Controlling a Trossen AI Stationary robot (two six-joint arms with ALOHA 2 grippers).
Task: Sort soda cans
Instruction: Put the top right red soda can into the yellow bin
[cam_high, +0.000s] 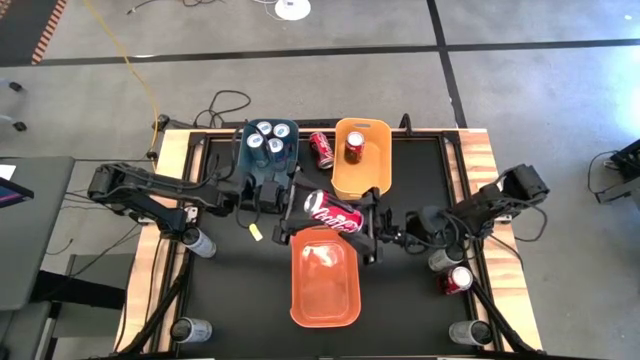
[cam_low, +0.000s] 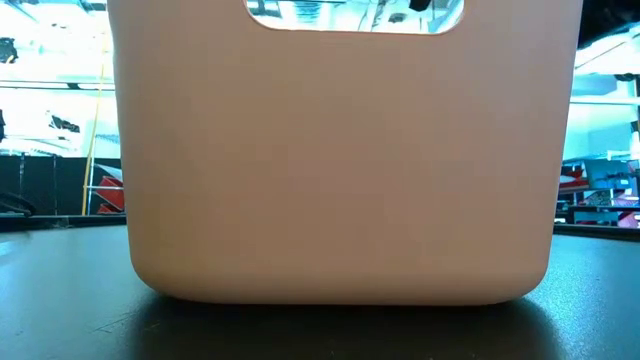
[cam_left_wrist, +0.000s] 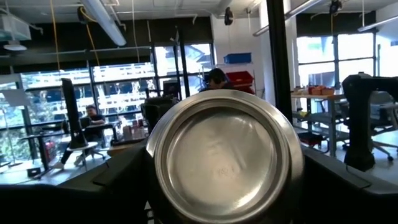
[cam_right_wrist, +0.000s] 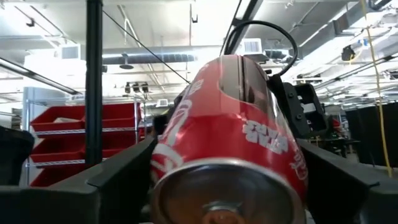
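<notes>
A red can (cam_high: 334, 213) is held lying on its side in the air at mid-surface, above the far edge of the orange bin (cam_high: 325, 279), with the left gripper (cam_high: 292, 208) at one end and the right gripper (cam_high: 368, 222) at the other. Both wrist views look straight down the can between dark fingers, the left at a bare silver end, the right at the printed red wall; each set of jaws is at the can. Judged as a handover between arms, or a joint carry toward a bin; which arm bears the weight cannot be told. If let go now, the can should fall into or just beside the orange bin. Containers: the blue bin (cam_high: 247, 150) at the far side holds four cans standing upright; the yellow bin (cam_high: 362, 176) holds one red can upright; the orange bin appears empty. Unsorted: one red can lies between the blue and yellow bins; grey and red cans stand along the left and right edges of the surface (cam_high: 240, 290).
</notes>
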